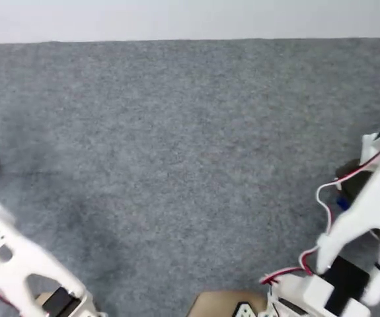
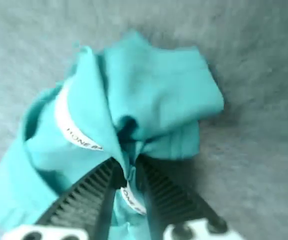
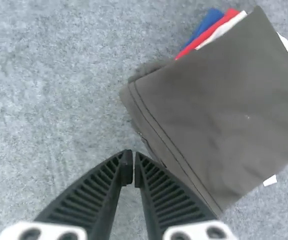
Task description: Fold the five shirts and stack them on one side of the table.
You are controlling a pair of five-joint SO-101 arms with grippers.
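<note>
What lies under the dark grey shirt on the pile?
Under the dark grey shirt, edges of a white shirt, a red shirt and a blue shirt stick out at one corner. The rest of them is covered, so their folds cannot be judged.

Grey felt surface [image 1: 176,132]: coarse, mottled, spread across the whole tabletop. White wall [image 1: 176,20]: plain strip beyond the felt's far edge. Tan board [image 1: 215,302]: flat, at the near edge about midway across, partly cut off. It bears a black-and-white printed patch [image 1: 244,310].
</note>
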